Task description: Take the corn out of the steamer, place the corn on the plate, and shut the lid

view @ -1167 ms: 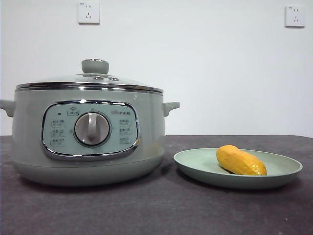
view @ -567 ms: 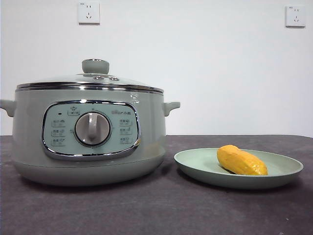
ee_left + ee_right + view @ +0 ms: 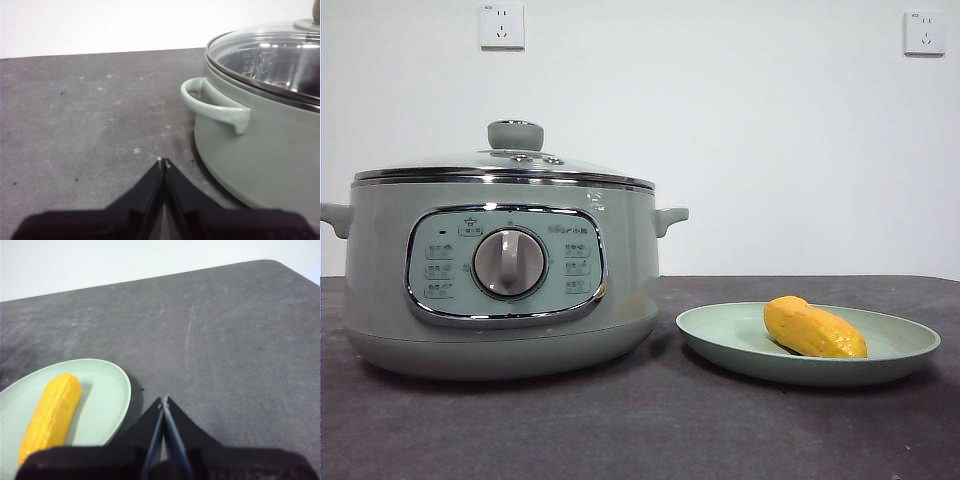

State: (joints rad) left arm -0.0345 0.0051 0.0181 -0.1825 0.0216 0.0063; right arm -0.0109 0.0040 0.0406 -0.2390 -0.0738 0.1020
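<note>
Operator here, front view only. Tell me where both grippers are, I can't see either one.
Observer: The left gripper sits low over the table beside the steamer, near its side handle, jaws shut, holding nothing.
Operator: Now the right one.
Observer: The right gripper is beside the plate, just off its rim, jaws shut and empty.
Operator: Confirm the corn is free.
Observer: Yes, the corn lies on the plate, apart from the right gripper.
</note>
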